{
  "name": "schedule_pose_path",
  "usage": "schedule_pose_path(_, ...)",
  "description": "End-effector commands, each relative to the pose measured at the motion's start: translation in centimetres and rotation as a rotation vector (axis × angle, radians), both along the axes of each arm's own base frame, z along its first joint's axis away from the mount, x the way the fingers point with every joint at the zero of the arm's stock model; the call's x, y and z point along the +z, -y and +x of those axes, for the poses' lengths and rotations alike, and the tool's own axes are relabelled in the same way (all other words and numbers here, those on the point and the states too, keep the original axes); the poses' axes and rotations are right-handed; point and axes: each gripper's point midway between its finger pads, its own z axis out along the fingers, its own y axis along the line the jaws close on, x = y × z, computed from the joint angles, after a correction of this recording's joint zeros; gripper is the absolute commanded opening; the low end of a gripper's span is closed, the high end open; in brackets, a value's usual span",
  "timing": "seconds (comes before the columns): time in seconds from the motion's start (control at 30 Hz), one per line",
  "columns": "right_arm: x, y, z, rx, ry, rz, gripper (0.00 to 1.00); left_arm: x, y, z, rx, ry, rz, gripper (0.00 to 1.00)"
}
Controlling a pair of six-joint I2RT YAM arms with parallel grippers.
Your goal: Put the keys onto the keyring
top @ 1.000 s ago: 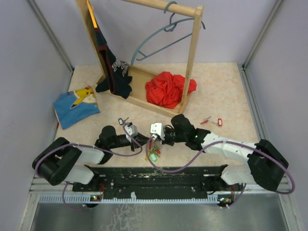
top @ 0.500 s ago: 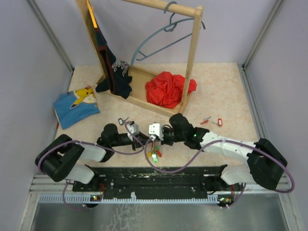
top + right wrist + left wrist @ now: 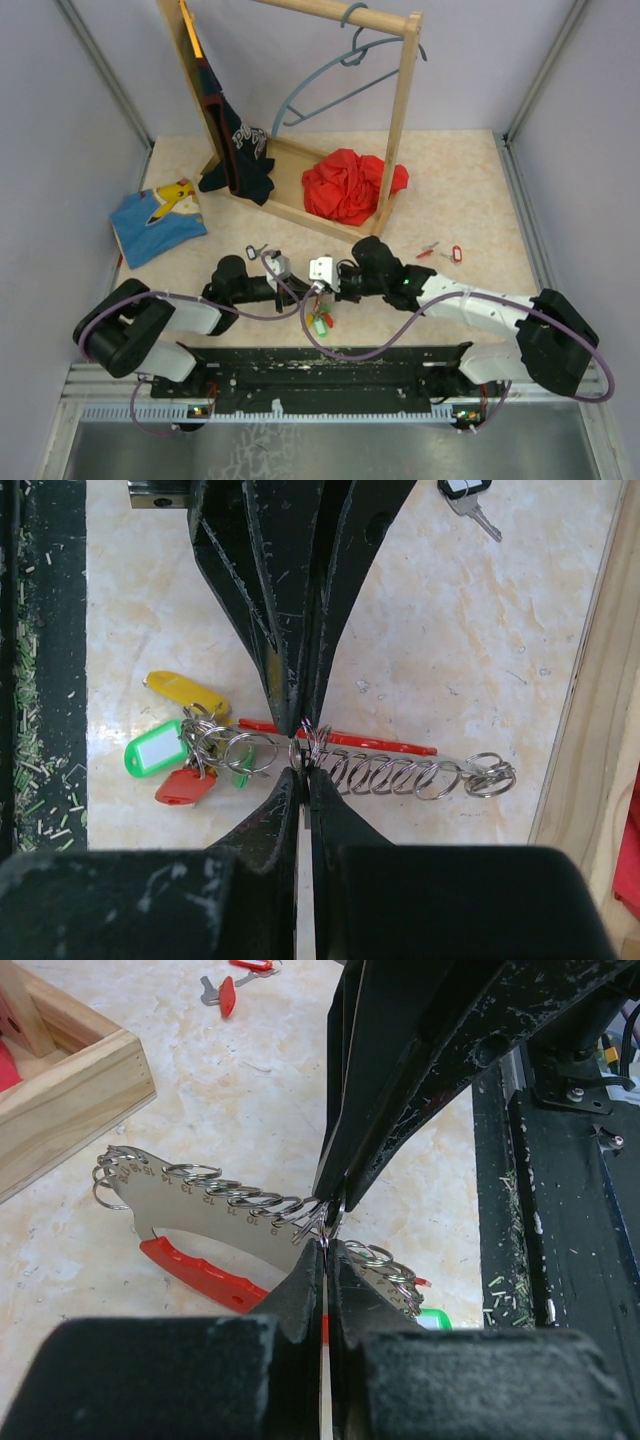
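The keyring is a silver plate with a row of metal rings on a red strap, with yellow, green and red tabs; in the top view it hangs between the grippers. My left gripper and right gripper meet tip to tip above the table. Each is shut on a ring of the keyring. Two red-headed keys lie loose to the right and also show in the left wrist view. A dark-headed key lies behind the left gripper.
A wooden clothes rack stands behind the grippers, with a red cloth on its base, a dark shirt and a blue hanger. A blue printed shirt lies at the far left. The rack's base edge is close by.
My left gripper has barely moved, still up against the right gripper. Over the last half second both have held nearly still, with the tabs dangling below.
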Motion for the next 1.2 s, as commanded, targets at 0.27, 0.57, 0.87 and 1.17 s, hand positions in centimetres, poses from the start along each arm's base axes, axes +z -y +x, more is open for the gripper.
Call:
schedule_pose_path(0.27,1.5,0.7,0.6,-0.07,0.042,0.106,0.19,0.4,0.0,0.3,0.004,0.005,-0.004,0.0)
schedule_pose_path(0.57,2.1,0.3,0.2,-0.097,0.032,0.226,0.3,0.9,-0.1,0.4,0.026,0.015,-0.023,0.0)
schedule_pose_path(0.87,2.6,-1.0,-0.6,-0.079,-0.038,0.316,0.37,1.1,-0.2,0.5,0.034,0.015,-0.029,0.0)
schedule_pose_path(1.17,2.2,-1.5,0.8,-0.138,-0.042,0.321,0.33,1.0,-0.1,0.4,0.029,0.018,-0.03,0.0)
